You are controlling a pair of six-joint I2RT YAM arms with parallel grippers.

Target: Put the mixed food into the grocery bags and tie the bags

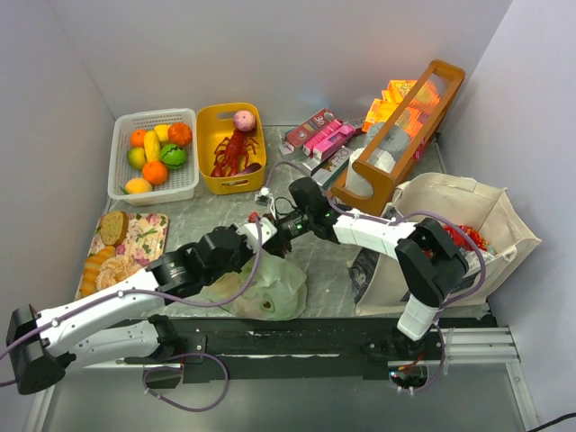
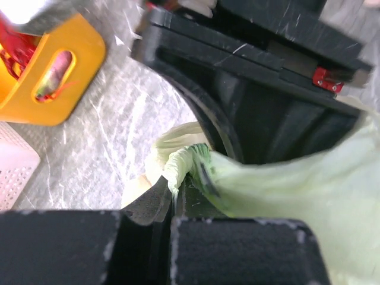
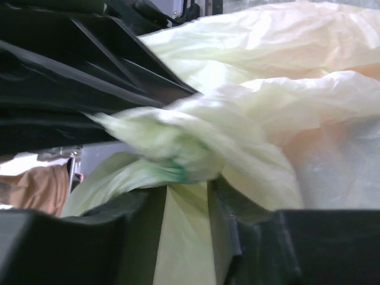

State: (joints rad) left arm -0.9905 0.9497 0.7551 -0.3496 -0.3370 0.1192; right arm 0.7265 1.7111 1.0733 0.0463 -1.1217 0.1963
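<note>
1. Bread (image 1: 112,227) is lying on a floral tray (image 1: 148,236) at the left edge of the table (image 1: 202,211).
2. The left gripper (image 2: 177,193) is holding its jaws clenched on a twisted handle of the pale green plastic bag (image 1: 265,288), which is sitting at the table's near middle.
3. The right gripper (image 3: 181,205) is straddling bag film just below a bunched twist; I cannot tell whether its jaws are gripping.
4. The beige canvas tote (image 1: 450,216) is standing at the right.

Bright, even light from overhead; close up, the green bag (image 3: 178,145) smears with blur
</note>
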